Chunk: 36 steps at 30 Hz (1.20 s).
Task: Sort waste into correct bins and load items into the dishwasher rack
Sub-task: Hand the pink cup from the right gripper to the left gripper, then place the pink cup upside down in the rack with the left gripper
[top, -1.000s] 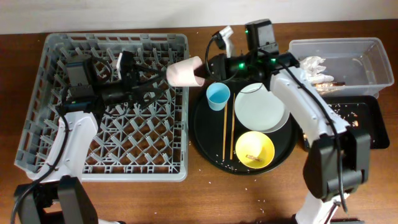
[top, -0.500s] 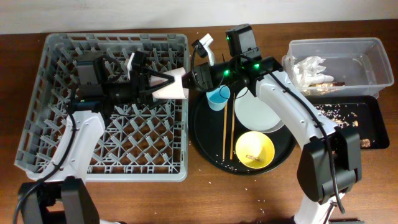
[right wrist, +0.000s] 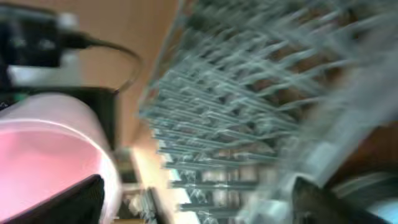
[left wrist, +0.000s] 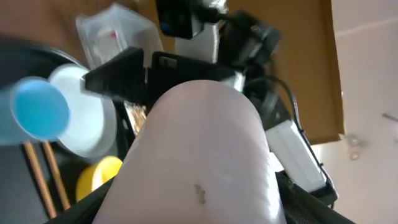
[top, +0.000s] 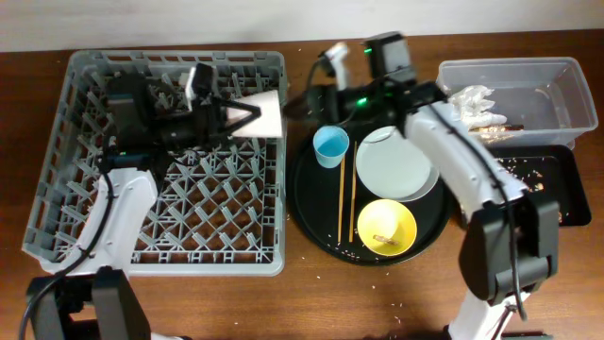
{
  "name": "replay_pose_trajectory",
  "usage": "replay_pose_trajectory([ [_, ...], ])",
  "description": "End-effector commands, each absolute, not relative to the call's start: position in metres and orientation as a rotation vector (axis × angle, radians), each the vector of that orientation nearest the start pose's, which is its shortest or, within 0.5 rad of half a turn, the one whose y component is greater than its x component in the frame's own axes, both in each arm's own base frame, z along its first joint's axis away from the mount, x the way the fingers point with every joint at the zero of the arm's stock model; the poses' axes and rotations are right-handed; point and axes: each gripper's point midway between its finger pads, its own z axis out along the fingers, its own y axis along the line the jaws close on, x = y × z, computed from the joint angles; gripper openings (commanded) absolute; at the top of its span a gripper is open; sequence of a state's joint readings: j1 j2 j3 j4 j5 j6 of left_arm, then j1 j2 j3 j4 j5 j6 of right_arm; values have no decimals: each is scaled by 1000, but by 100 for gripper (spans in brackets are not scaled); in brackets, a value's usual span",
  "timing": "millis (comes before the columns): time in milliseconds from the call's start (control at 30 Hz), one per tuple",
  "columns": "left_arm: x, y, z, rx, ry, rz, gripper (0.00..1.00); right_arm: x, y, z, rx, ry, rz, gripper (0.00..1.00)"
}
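- Overhead: saw the left gripper (top: 247, 118) clenched on the pink cup (top: 264, 115), which lay on its side in the air over the upper right corner of the rack (top: 189, 265).
- Found the right gripper (top: 300, 100) just to the right of that cup, released, near it but not touching.
- Spotted the blue cup (top: 330, 145), the plate (top: 396, 165), the yellow bowl (top: 387, 227) and the two chopsticks (top: 342, 198) on the round tray (top: 307, 203) right of the rack, with the chopsticks lying side by side between the blue cup and the bowl.
- Noted the clear tub (top: 557, 99) at the upper right with the napkin (top: 472, 99) at its left end, and the black tray (top: 557, 203) just below it with scraps (top: 519, 168) scattered inside.
- Left wrist: saw the pink cup (left wrist: 199, 162) filling the middle of the frame, with dark fingers (left wrist: 93, 205) pressed against its lower flanks.
- Made out the blue cup (left wrist: 37, 112), plate (left wrist: 87, 118), bowl (left wrist: 99, 177) and chopsticks (left wrist: 40, 174) at the left edge, blurred.
- Right wrist: found a heavily blurred picture with the pink cup (right wrist: 43, 162) at the left and the rack (right wrist: 249, 112) across the upper right.
- Saw the right gripper's fingers (right wrist: 81, 199) far apart at the two lower corners, gripping nothing.
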<state>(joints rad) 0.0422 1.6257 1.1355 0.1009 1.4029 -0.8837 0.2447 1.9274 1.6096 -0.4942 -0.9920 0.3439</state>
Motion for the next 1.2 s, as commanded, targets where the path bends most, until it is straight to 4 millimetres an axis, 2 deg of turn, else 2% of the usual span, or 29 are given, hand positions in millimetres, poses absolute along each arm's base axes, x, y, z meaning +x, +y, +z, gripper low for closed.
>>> replay_pose_trajectory([
  [0,400,-130,281,70,2012,-1759,46,464,179,213,-212,2348,1222,98],
  [100,423,-106,275,-74,1998,-1619,46,458,125,215,-126,2407,1037,98],
  [167,437,-97,275,-111,1995,-1503,47,451,101,219,-55,2452,895,98],
  [233,449,-81,267,-198,2104,-1281,47,438,77,225,19,2499,698,98],
  [267,449,-74,264,-223,2160,-1188,47,434,70,228,37,2507,646,98],
  [300,444,-62,260,-264,2264,-1013,46,431,66,231,47,2507,616,98],
  [367,424,-49,260,-305,2442,-713,45,428,61,231,67,2516,611,98],
  [433,402,-52,256,-294,2558,-562,45,425,58,228,81,2534,606,99],
  [533,350,-73,224,-220,2820,-309,44,421,58,225,24,2550,586,98],
  [633,315,-96,205,-79,2985,-173,44,418,58,223,25,2565,588,99],
  [700,302,-107,193,-6,3061,-122,44,416,58,222,28,2573,589,99],
  [867,295,-137,156,143,3177,-49,44,409,59,217,39,2610,596,100],
  [1000,292,-121,133,66,3242,207,41,407,59,215,43,2622,599,99],
  [1033,293,-121,131,65,3249,210,37,407,59,215,44,2623,599,99],
  [1100,294,-121,130,59,3246,208,37,407,59,215,44,2624,599,99],
  [1167,294,-121,130,59,3248,208,51,407,59,213,46,2628,600,99],
])
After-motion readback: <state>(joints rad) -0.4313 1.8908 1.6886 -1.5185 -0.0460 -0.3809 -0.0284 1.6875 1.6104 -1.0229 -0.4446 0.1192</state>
